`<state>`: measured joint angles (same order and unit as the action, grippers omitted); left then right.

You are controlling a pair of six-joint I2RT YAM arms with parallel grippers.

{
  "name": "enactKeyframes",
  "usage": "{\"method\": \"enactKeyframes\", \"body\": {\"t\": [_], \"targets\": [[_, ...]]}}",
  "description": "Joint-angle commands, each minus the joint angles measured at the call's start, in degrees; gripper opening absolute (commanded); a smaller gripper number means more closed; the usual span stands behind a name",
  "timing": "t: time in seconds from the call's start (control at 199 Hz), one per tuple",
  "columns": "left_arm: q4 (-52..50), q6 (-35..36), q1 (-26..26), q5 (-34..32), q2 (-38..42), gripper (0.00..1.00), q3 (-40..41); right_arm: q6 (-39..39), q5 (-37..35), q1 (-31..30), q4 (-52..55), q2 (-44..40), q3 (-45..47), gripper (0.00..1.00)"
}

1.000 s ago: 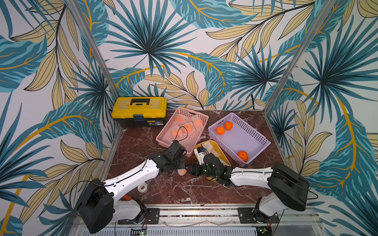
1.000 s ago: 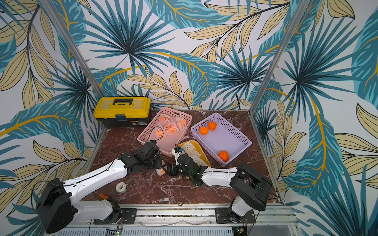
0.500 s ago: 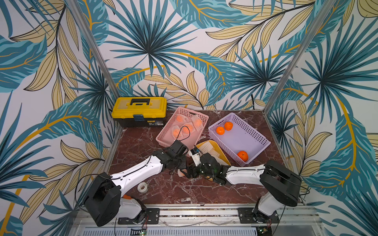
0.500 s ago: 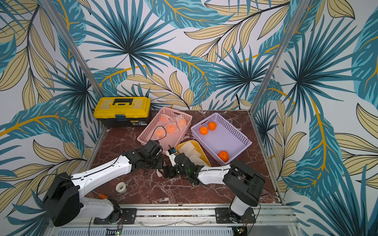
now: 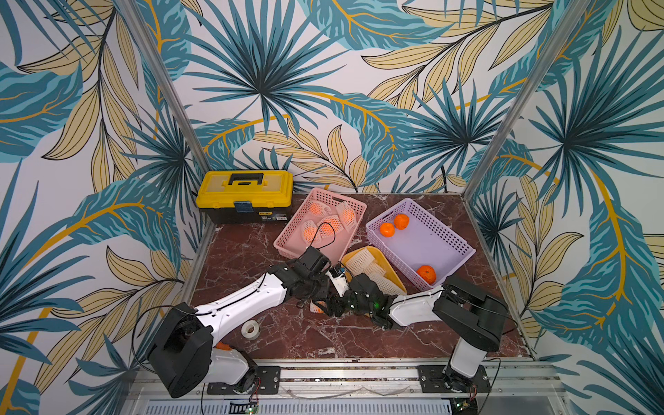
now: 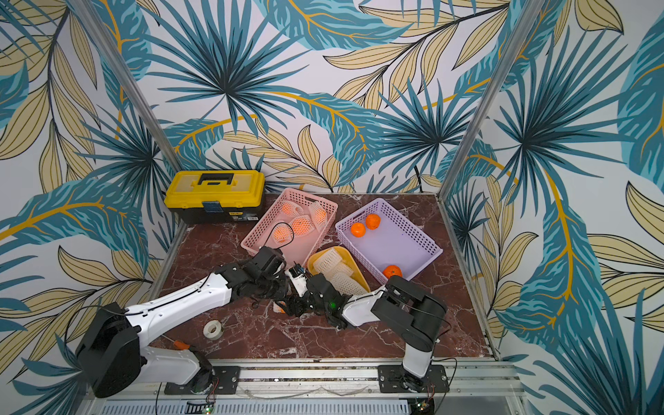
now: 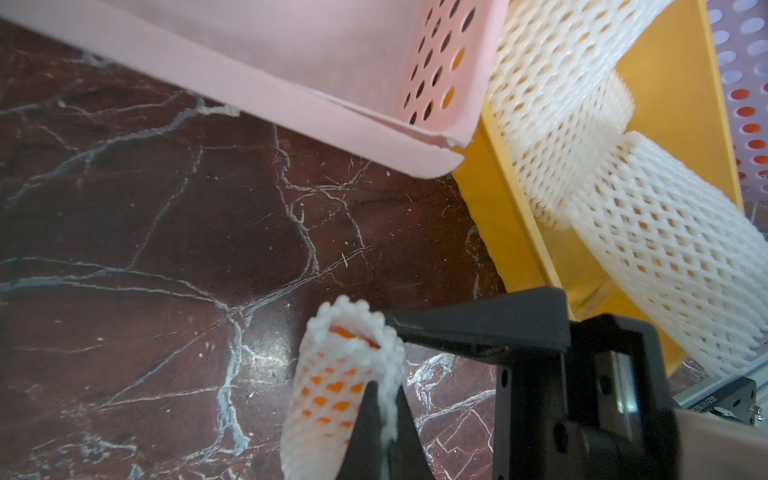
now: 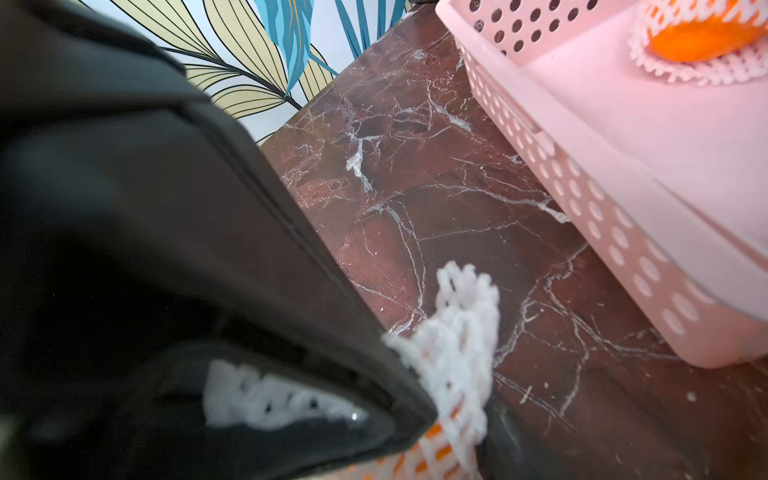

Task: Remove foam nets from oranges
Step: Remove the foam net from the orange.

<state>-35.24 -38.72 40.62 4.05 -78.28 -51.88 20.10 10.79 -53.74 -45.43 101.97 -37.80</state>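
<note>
I have the left tool point(image 7: 380, 415) clamped shut on the side of the foam net point(image 7: 309, 399), orange point(image 7: 349, 333) inside, low over the worktop point(image 7: 166, 208), to anchor it for the right tool point(image 5: 334, 307), whose finger touches the net's mouth just ahead; its opening I cannot tell.

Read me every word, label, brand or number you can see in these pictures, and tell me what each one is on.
No text is clear enough to quote.
Toolbox: a small yellow label on its black front, too small to read.
Black part at the edge of the left wrist view: a line of white print, too blurred to read.
</note>
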Motion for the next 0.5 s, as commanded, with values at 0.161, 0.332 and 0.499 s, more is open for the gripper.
{"method": "enactKeyframes", "body": {"t": [0.161,0.332,0.499], "targets": [[-0.26,0.55,0.17,-0.4,0.15,0.16,-0.57,-1.22,-1.6,-0.19,-3.35,-0.2,0.64,0.46],[-0.35,0.06,0.12,-0.95,0.65,0.33,-0.92,-1.12,-2.0,-0.17,-2.45,-0.37,0.28,0.33],[-1.0,-0.3,-0.31,-2.25,2.09,0.59,-1.5,-1.09,-2.77,-0.16,-1.78,-0.94,0.19,0.25]]}}
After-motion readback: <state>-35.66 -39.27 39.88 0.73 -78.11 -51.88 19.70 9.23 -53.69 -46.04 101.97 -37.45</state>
